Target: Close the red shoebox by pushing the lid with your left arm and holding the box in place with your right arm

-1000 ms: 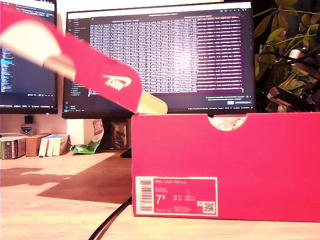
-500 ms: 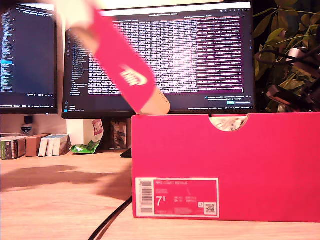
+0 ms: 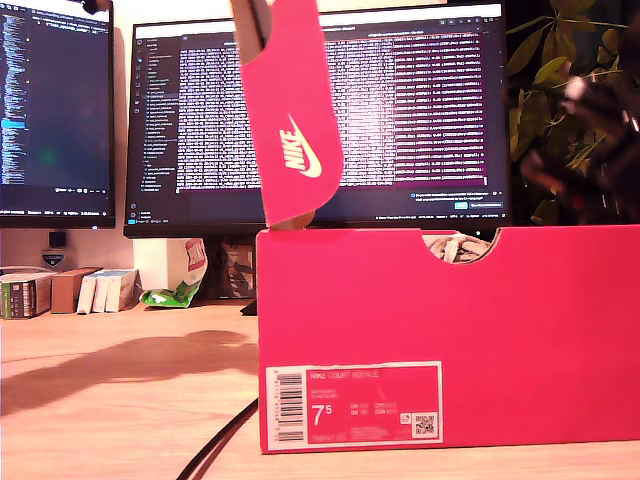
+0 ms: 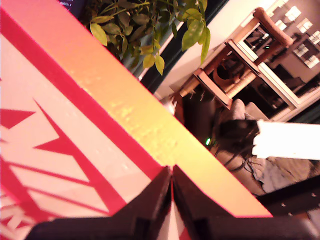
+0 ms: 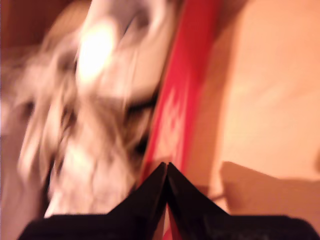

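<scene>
Exterior view
Box (image 3: 450,340): red cardboard, rectangular, standing on the wooden surface (image 3: 120,400) at its near edge, toward the exterior view's right; a half-round notch is cut in its top rim.
Label (image 3: 354,404): red sticker with a white border, low on the box's near face, with a barcode and "7.5".
Lid (image 3: 292,110): red card with a white swoosh logo, raised almost upright above the box's corner on the exterior view's left; its lower end meets the box rim.
Paper (image 3: 447,246): pale, crumpled, showing through the notch.
Cable (image 3: 222,440): black, lying on the surface just beside the box's lower corner.
Monitors (image 3: 330,110): two dark screens with lines of text, behind the box.
Plant (image 3: 560,70): green leaves at the exterior view's right; a blurred dark arm part lies in front of it.

First wrist view
My first hand (image 4: 171,184): two dark pointed tips pressed together, nothing between them; they lie against the lid.
Lid (image 4: 100,110): flat red card with a glossy edge, white with red markings on the broad side.
Plant (image 4: 150,30): leafy, beyond the lid's edge.

Second wrist view
My second hand (image 5: 166,172): dark tips meeting at a point, gripping nothing I can see; picture blurred.
Box (image 5: 182,100): a red wall edge at the tips.
Paper (image 5: 90,100): pale, rumpled, inside the wall.
Surface (image 5: 265,100): warm wood outside the wall.
</scene>
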Motion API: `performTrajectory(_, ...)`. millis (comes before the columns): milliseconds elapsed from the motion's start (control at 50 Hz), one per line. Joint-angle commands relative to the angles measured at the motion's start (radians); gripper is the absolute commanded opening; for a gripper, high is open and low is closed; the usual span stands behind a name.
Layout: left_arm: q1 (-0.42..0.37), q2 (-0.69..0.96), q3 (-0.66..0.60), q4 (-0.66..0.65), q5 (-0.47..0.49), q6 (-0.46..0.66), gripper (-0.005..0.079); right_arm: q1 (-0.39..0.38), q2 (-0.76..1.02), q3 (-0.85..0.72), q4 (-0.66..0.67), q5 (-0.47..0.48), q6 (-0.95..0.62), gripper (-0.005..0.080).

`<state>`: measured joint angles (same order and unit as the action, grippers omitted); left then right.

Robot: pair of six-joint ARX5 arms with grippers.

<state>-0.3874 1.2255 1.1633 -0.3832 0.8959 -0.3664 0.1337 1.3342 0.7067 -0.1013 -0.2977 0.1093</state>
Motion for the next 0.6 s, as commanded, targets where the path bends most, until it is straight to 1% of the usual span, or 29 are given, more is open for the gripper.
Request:
performTrajectory(0,-0.029,0.063,-0.082,-0.048,-0.032,-0.005,-0.0019,-0.015,-0.003,0.063,-0.023,0.013,-0.039,-0.0012)
performTrajectory(140,-0.047,0.063,-0.082,0.011,-0.074,-0.018,-0.0019,-0.015,-0.007,0.182,-0.086,0.011,-0.058,-0.0012)
performTrajectory(280,-0.068,0.064,-0.082,0.125,-0.128,-0.042,-0.0019,-0.010,-0.007,0.290,-0.125,0.010,-0.058,-0.0012)
performTrajectory(420,-0.097,0.079,-0.082,0.226,-0.141,-0.081,-0.0019,-0.010,-0.010,0.390,-0.169,-0.013,-0.058,-0.0012)
performTrajectory(500,-0.111,0.098,-0.082,0.254,-0.146,-0.080,-0.0019,-0.010,-0.011,0.446,-0.183,-0.038,-0.058,-0.0012)
performTrajectory(580,-0.119,0.108,-0.082,0.282,-0.208,-0.065,-0.0019,-0.009,-0.014,0.502,-0.198,-0.062,-0.058,-0.0012)
